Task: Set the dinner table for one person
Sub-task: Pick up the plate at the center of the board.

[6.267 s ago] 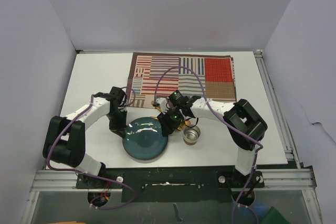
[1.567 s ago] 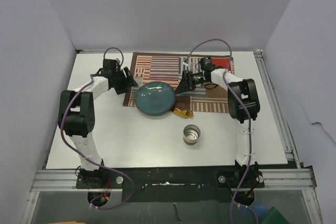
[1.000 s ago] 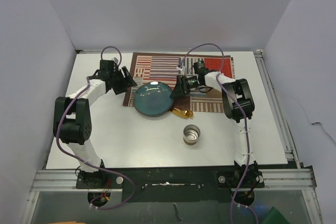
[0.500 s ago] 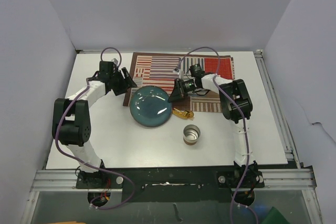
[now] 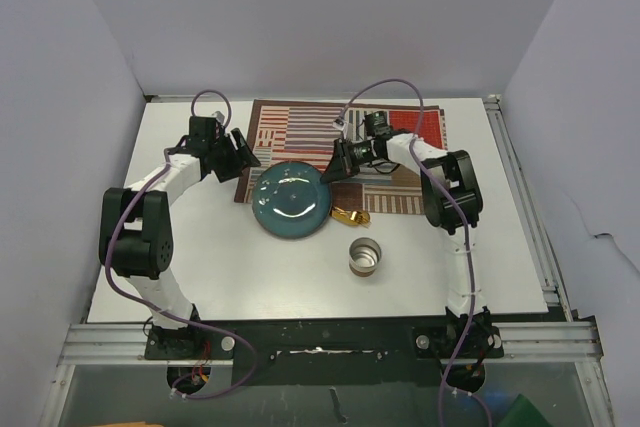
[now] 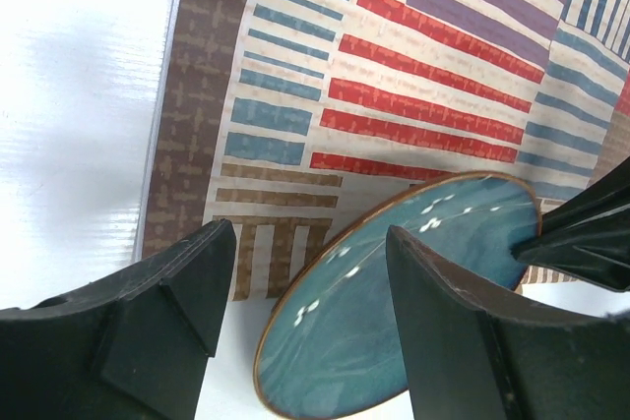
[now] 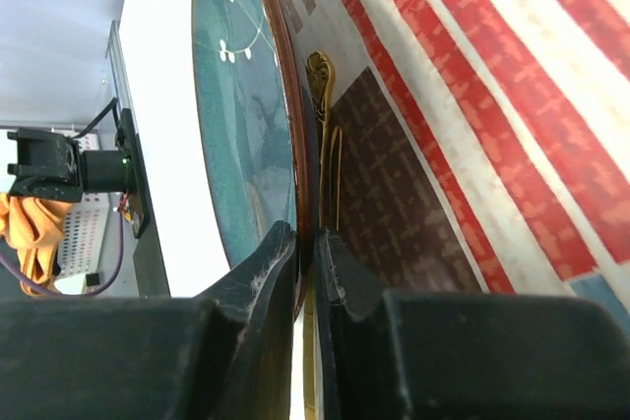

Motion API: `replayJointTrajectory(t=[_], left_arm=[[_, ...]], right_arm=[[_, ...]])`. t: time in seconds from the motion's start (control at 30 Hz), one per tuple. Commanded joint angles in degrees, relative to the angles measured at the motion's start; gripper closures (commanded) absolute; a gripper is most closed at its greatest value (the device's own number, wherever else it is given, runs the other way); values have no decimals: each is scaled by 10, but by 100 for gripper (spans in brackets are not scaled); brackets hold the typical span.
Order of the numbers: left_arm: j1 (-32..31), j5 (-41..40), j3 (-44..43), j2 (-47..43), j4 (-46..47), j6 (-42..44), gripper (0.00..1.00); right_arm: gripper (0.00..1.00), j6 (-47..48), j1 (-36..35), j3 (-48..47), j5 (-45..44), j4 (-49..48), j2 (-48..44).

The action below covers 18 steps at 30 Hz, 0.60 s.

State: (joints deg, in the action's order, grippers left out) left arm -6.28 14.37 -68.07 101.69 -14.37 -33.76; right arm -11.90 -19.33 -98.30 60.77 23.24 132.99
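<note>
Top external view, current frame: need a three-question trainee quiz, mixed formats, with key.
1. True or false: the left end effector is open and holds nothing.
2. Short answer: does the metal cup stand on the placemat or on the bare dinner table?
3. Pick one: the right end effector is shut on A) the metal cup, B) the rim of the teal plate, C) nothing.

Key:
1. True.
2. On the bare dinner table, nearer the arm bases than the placemat.
3. B.
</note>
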Motion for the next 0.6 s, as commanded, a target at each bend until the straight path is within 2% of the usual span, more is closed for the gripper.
replayJointTrajectory(t=[0.0,0.2,0.4,0.57], left_arm=[[1,-1,-9,-21,21,9,38],[2,3,-10,-10,22,9,38],[2,3,-11,-2,20,13,38],[3,6,-13,1,20,15,38]], right_arm=[[100,-59,25,-42,61,-44,-18],[100,-174,56,-50,99,-149,-8],[100,-370,89,6,107,-378,-6],[100,-382,113,-2,97,-383,1]])
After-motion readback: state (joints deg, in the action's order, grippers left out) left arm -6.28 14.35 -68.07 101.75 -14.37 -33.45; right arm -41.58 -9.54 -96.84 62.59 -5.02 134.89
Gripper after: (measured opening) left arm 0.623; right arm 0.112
